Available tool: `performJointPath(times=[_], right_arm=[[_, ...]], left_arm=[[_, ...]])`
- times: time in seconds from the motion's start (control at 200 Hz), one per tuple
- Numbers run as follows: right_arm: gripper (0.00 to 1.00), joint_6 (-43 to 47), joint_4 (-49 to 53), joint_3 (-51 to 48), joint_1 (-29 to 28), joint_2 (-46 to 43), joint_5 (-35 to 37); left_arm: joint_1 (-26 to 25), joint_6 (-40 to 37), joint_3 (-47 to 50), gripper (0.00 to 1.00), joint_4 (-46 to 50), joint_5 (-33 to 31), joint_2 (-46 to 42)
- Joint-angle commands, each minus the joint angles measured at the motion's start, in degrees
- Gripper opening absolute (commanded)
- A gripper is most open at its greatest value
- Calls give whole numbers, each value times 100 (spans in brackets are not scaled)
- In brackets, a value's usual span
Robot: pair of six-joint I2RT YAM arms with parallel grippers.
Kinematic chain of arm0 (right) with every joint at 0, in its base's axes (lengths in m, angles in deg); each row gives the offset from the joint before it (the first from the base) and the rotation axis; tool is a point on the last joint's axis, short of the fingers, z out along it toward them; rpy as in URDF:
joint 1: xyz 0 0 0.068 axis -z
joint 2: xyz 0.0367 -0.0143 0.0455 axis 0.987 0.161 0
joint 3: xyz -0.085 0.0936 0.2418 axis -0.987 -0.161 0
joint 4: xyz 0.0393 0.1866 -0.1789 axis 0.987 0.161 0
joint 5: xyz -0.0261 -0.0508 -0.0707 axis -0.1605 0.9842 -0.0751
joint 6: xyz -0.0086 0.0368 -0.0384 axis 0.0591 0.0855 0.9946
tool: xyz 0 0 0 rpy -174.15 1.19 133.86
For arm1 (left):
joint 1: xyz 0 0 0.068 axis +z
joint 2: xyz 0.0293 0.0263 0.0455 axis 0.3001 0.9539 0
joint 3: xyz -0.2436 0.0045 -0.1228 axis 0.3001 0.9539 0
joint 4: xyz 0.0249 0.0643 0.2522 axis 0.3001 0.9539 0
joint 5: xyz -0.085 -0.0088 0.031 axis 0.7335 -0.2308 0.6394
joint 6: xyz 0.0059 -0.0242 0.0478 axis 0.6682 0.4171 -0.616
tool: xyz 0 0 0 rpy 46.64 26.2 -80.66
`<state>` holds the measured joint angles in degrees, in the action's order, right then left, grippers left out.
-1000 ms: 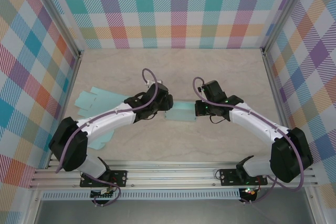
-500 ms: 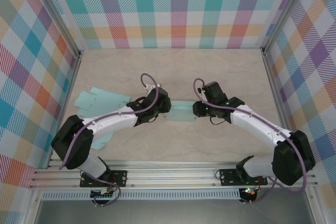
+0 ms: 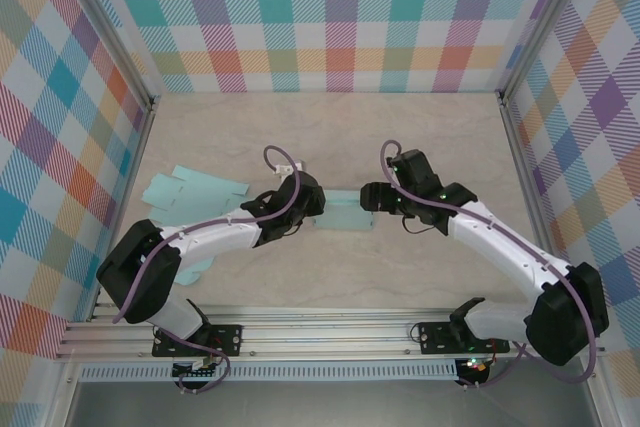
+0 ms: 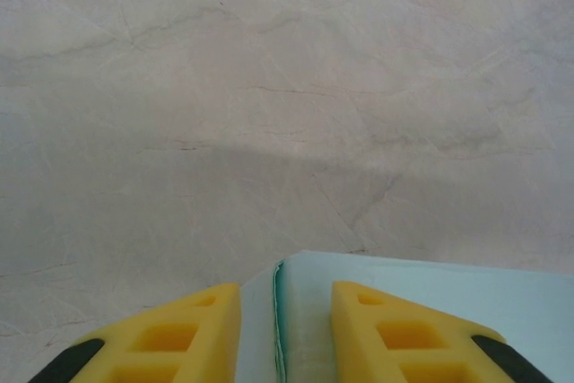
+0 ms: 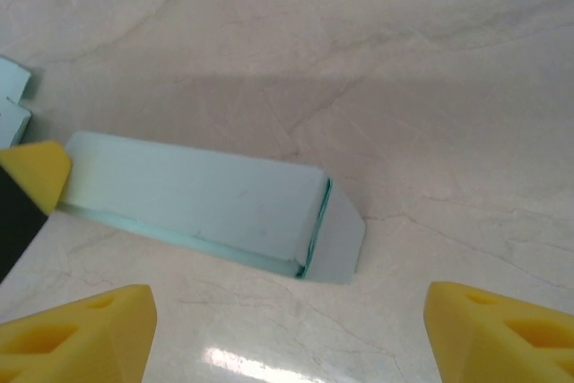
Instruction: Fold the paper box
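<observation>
Far surface (image 3: 330, 132): bare, open passage up to the back wall (image 3: 330, 17).
Middle: box (image 3: 346, 213) lies between left tool (image 3: 318, 209) and right tool (image 3: 368, 197); little room.
Left: flat sheets (image 3: 190, 190) lie near the side wall (image 3: 60, 147).
Near edge: both arms cross it.

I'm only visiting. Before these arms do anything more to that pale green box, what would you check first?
1. Is the right gripper open and off the paper box? ok.
2. Is the left gripper astride the box's end edge? ok.
3. Is the left pinch firm? cannot tell.
4. Is the box resting on the table? ok.
5. Is the end flap tucked in? not ok, it sticks out.
6. Are the spare sheets apart from the box? ok.
</observation>
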<state>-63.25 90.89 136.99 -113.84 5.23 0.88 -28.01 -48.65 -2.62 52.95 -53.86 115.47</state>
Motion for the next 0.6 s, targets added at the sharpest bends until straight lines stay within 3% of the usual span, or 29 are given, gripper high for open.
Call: performJointPath(times=[0.0, 0.23, 0.595], right_arm=[[82, -270, -12, 338, -21, 352, 160], [99, -435, -221, 577, -21, 953, -137], [100, -624, -720, 67, -150, 1228, -405]], left_arm=[[-106, 72, 355, 30, 751, -39, 172], [-257, 116, 394, 30, 762, -228, 169], [-418, 275, 463, 28, 790, -433, 231]])
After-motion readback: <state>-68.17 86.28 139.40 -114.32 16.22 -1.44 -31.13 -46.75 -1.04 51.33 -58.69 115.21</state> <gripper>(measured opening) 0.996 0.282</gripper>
